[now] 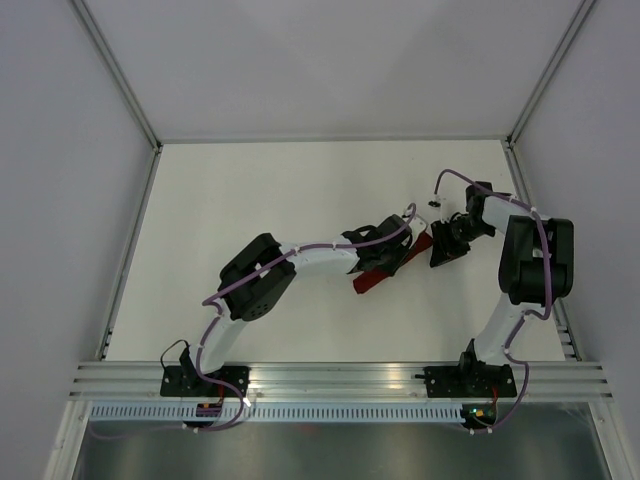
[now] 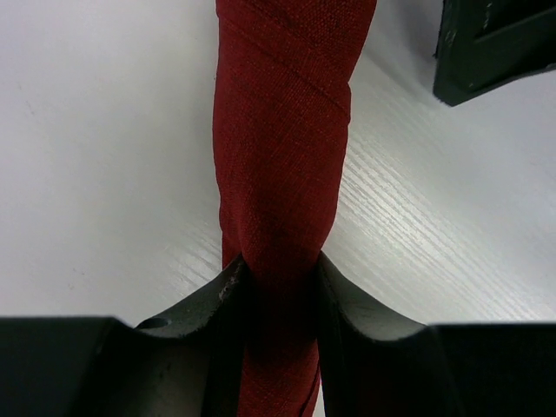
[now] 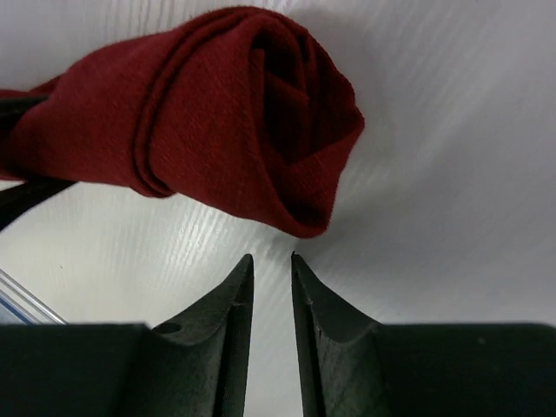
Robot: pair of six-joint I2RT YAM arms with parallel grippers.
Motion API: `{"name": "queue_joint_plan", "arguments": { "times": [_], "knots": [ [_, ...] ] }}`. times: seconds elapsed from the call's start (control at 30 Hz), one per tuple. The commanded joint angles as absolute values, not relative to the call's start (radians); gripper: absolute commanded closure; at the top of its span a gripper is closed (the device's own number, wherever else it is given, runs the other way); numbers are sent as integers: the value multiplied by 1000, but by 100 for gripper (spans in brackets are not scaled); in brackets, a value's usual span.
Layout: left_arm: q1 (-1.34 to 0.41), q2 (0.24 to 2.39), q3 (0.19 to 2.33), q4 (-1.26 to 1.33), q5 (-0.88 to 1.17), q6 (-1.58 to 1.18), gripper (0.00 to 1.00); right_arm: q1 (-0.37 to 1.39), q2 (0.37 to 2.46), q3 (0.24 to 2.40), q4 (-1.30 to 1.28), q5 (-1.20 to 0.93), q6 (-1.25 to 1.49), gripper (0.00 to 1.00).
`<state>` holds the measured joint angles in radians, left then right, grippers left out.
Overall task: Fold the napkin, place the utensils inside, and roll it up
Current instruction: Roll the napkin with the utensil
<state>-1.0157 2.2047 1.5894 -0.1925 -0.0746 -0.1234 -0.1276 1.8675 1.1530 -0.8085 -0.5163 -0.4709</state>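
Observation:
The dark red napkin (image 1: 372, 279) lies rolled into a tight tube on the white table, right of centre. My left gripper (image 1: 392, 262) is shut around the middle of the roll; in the left wrist view both jaws press the napkin (image 2: 282, 130) at the left gripper (image 2: 278, 269). My right gripper (image 1: 440, 252) sits just off the roll's right end. In the right wrist view the napkin (image 3: 217, 113) shows its spiral end, and the right gripper (image 3: 271, 258) is narrowly open and empty, just short of the cloth. No utensils show.
The white table (image 1: 250, 200) is boxed in by pale walls at the back and both sides. An aluminium rail (image 1: 340, 378) carrying both arm bases runs along the near edge. The right gripper's dark body (image 2: 491, 43) shows close beside the roll.

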Motion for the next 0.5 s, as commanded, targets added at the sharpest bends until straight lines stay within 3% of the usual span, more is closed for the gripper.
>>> {"name": "queue_joint_plan", "arguments": {
  "times": [0.0,0.47],
  "knots": [
    [-1022,2279,1583,-336,-28,-253,61,-87,1905,1180,-741,-431,-382,70],
    [-1023,2307,1617,-359,-61,-362,60,-40,2011,1292,-730,-407,-278,73]
  ]
}}
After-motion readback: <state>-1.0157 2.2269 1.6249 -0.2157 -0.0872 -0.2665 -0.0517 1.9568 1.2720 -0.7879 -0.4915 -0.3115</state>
